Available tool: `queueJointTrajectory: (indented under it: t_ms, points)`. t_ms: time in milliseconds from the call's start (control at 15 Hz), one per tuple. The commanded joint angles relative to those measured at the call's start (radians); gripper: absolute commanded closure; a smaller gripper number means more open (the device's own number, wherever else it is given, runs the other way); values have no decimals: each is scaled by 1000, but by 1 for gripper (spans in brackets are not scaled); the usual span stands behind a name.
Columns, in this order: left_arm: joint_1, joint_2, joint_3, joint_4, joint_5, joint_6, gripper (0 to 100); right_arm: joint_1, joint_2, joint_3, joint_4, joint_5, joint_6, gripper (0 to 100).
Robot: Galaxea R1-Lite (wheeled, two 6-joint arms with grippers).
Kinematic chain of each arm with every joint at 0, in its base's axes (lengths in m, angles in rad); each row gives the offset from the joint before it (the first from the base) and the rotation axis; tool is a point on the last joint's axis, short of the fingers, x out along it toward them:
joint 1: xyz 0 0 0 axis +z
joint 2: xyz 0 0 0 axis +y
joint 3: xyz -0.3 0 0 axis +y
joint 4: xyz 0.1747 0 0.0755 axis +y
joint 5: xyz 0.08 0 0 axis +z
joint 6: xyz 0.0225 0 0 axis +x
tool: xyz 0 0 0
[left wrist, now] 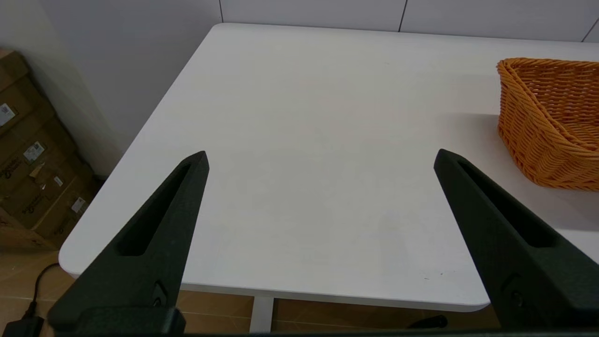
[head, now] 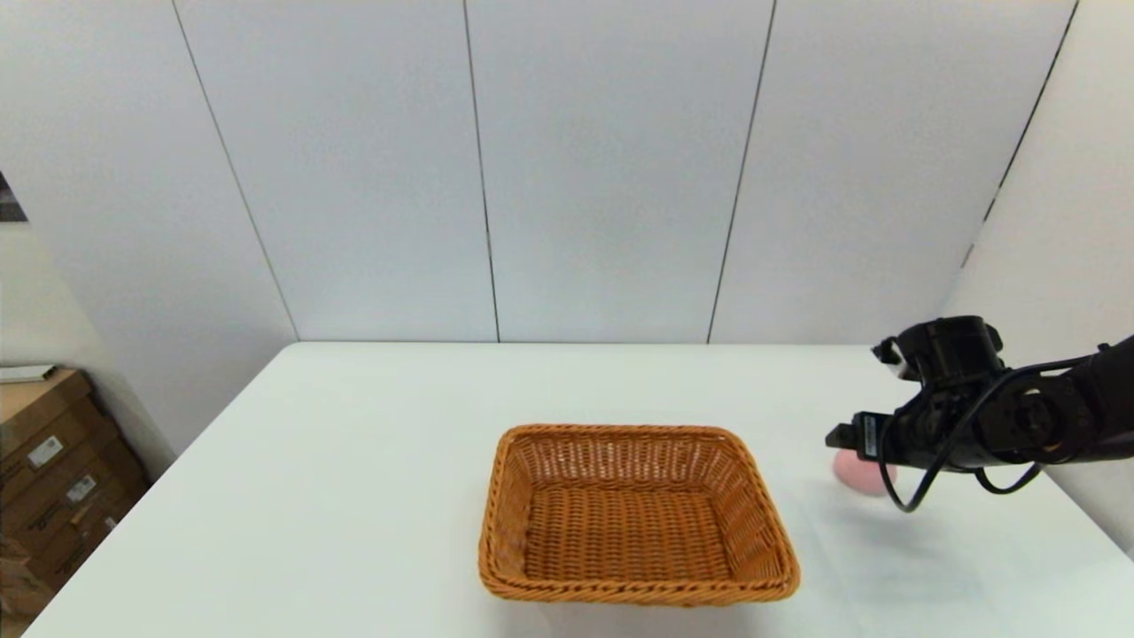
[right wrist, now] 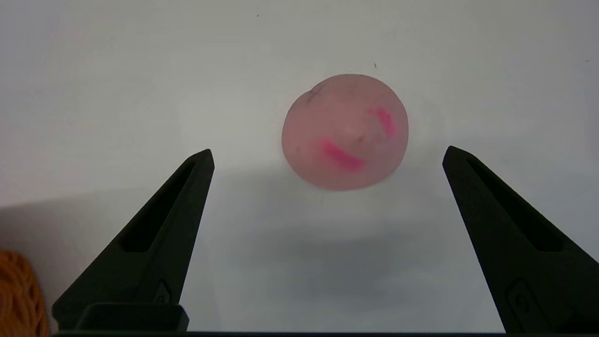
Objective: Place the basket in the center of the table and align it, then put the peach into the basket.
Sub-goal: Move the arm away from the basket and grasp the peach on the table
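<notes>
The orange-brown woven basket [head: 638, 518] stands empty on the white table [head: 354, 443], near the middle and toward the front edge. The pale-pink peach [head: 858, 474] lies on the table to the basket's right, partly hidden in the head view by my right arm. My right gripper [right wrist: 327, 150] hovers open above the peach [right wrist: 345, 131], which sits a little beyond and between the fingertips, untouched. Out of the head view, my left gripper [left wrist: 322, 153] is open and empty over the table's left part, with the basket [left wrist: 547, 121] off to its side.
Brown cardboard boxes [head: 53, 478] are stacked on the floor beyond the table's left edge. A white panelled wall [head: 602, 177] runs behind the table, and a side wall [head: 1063, 266] stands close on the right. A basket corner [right wrist: 18, 295] shows in the right wrist view.
</notes>
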Motion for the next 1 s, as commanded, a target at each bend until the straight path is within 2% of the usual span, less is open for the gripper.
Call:
queueJointTrajectory:
  t_ms: [67,267,333,1000]
  points:
    - [0,0,-2,1,0,-1,0,-24,67,-21,-3,-1,1,0]
    - [0,0,0,1,1,-1,0,-26,102,-23,-5,-1,1,0]
    - [0,0,0,1,0,-1,0,-26,106,-24,-5,-1,1,100]
    - [0,0,-2,1,0,-1,0,-32,101,-36,-19,-1,15,100]
